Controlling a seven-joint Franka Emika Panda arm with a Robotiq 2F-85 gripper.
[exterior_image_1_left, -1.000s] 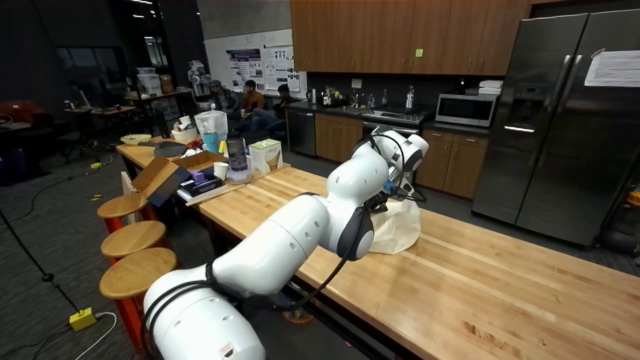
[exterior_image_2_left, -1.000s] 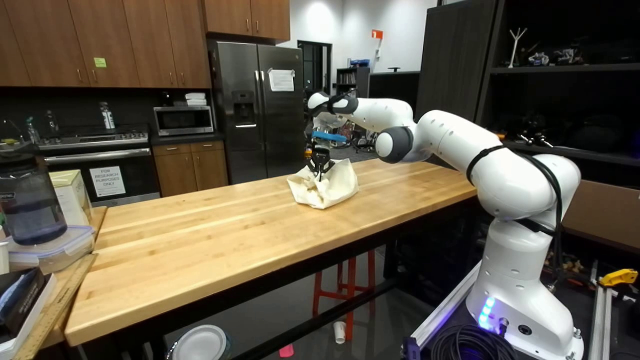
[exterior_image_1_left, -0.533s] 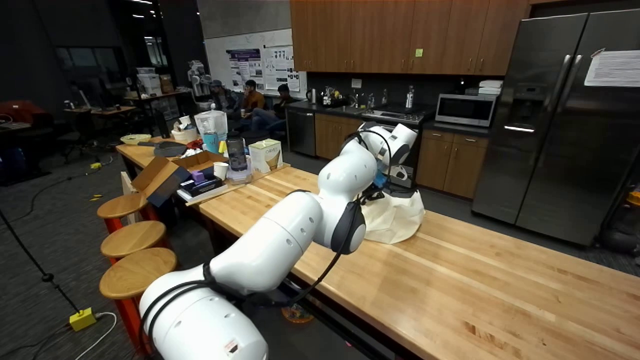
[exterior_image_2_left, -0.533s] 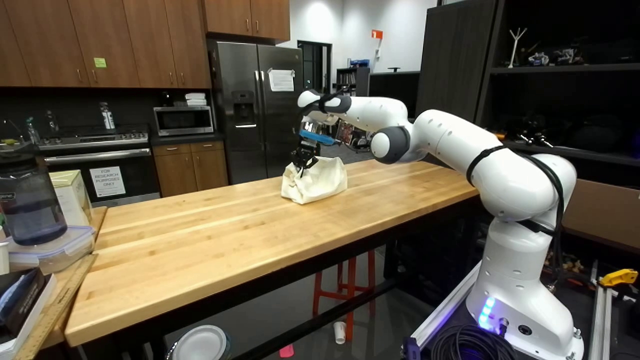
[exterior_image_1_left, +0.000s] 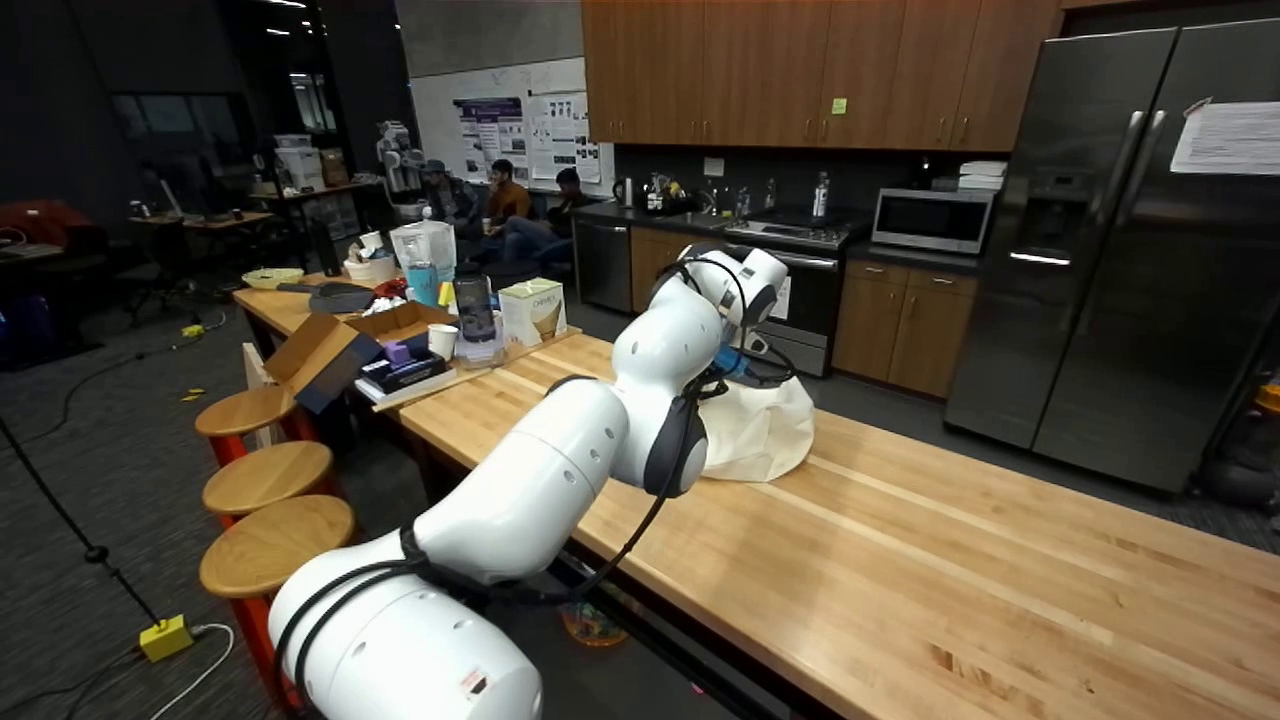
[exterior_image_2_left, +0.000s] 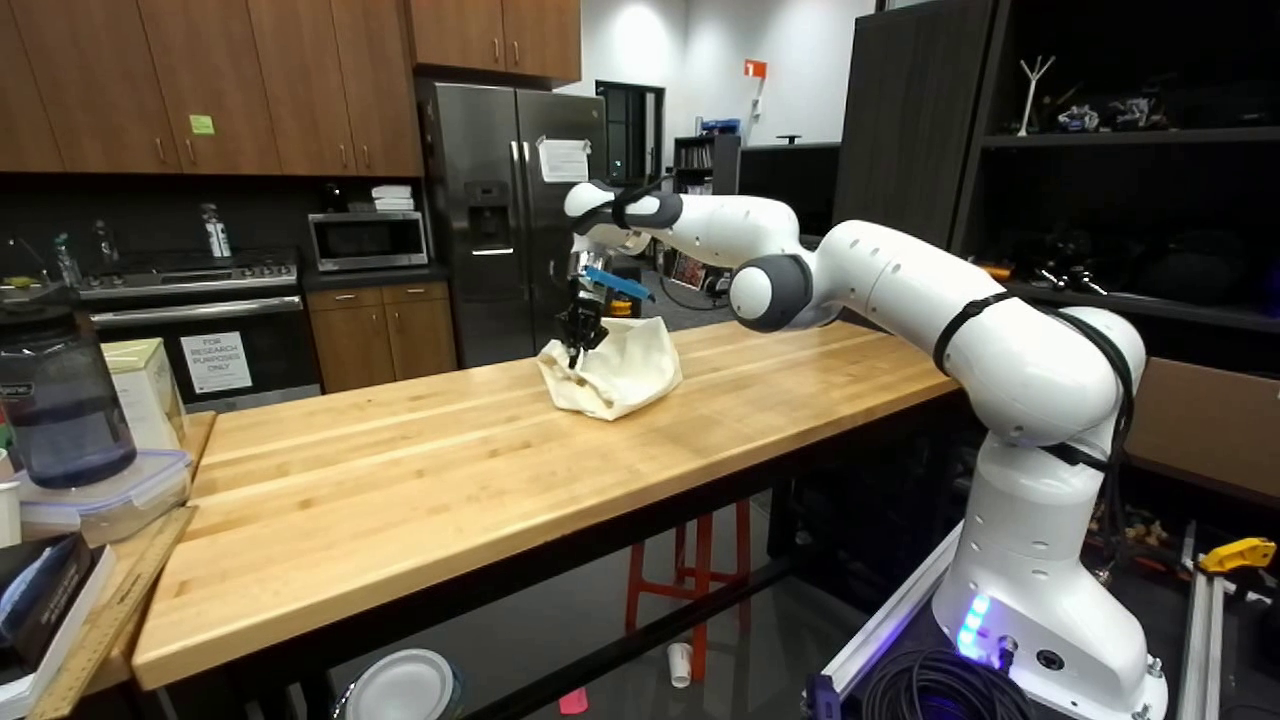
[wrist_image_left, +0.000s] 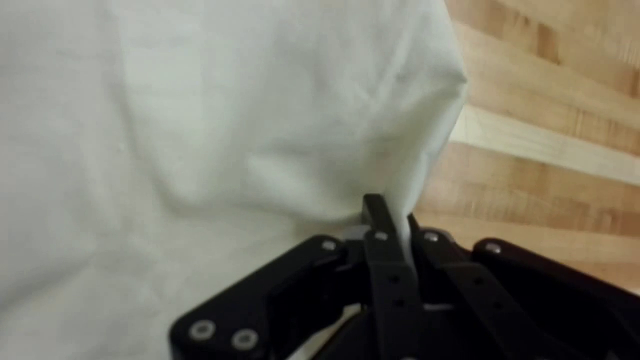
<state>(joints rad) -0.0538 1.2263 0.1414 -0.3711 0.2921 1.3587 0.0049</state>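
A crumpled cream cloth bag (exterior_image_2_left: 635, 368) rests on the wooden table (exterior_image_2_left: 400, 500); it also shows in an exterior view (exterior_image_1_left: 768, 430), partly hidden behind the arm. My black gripper (exterior_image_2_left: 580, 355) points down at the bag's left edge. In the wrist view, the gripper (wrist_image_left: 394, 212) is shut on a fold of the cloth bag (wrist_image_left: 200, 125), which runs between the two fingers. The pale cloth fills most of that view, and bare table (wrist_image_left: 540, 175) shows to the right of the fingers. The bag's inside cannot be made out.
A white box (exterior_image_1_left: 531, 310), a dark pitcher (exterior_image_1_left: 474, 308), a paper cup (exterior_image_1_left: 441, 341) and an open cardboard box (exterior_image_1_left: 320, 360) crowd the table's far end. Stools (exterior_image_1_left: 275, 545) stand along one side. A stove, microwave (exterior_image_2_left: 367, 241) and fridge (exterior_image_2_left: 520, 220) line the back.
The arm and gripper have moved left in both exterior views, and the cloth bag has been dragged along the table with them. The gripper stays shut on the cloth.
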